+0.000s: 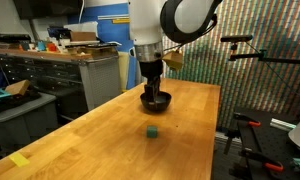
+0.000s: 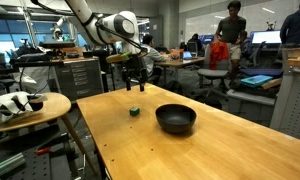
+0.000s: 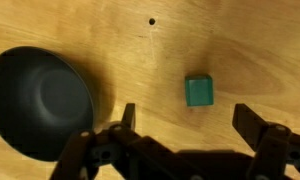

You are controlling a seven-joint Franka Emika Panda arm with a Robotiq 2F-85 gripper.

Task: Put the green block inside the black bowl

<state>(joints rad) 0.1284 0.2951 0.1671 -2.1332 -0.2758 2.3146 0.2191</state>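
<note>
Here small dark-green block (image 3: 198,91) sits on light wooden counter (image 3: 252,48), near glossy round black bowl (image 3: 40,100), apart from it. Above block, black gripper (image 3: 184,116) hovers, jaws spread wide, holding nothing.

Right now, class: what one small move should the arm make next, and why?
Probably lower the open gripper toward the green block. In the wrist view the block lies on the table, unheld, roughly centred between the spread fingers, with the black bowl off to one side.
</note>
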